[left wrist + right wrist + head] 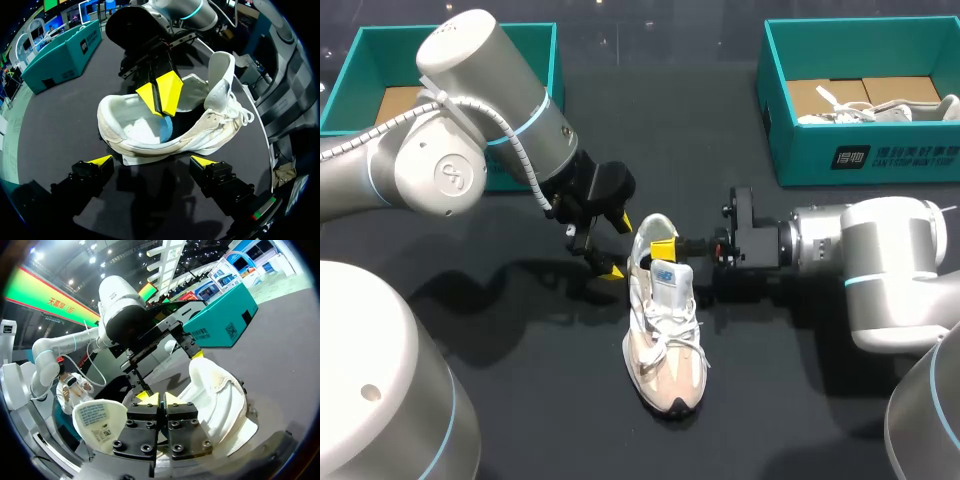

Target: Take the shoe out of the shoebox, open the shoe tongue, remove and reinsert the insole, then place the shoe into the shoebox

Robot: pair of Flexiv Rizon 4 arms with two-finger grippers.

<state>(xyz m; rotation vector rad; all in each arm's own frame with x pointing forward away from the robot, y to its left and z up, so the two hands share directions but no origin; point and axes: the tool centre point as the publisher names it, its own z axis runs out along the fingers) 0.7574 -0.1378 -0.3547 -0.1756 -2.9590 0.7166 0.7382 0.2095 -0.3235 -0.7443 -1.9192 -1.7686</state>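
A white and beige shoe [665, 345] lies in the middle of the black table, heel toward the far side, its tongue [672, 283] raised. My right gripper [664, 247] reaches into the shoe's opening from the right. Its yellow tips are shut together on the blue edge of the insole [166, 129], as the left wrist view shows. In the right wrist view the right gripper [156, 398] sits between the heel wall [215, 395] and the labelled tongue [100, 420]. My left gripper [618, 248] hovers open just left of the heel, and the shoe [150, 135] lies ahead of its spread fingertips [100, 161].
A teal shoebox [860, 150] at the back right holds another white shoe [880, 110]. A second teal box [360, 60] stands at the back left behind my left arm. Bare black tabletop surrounds the shoe at the front.
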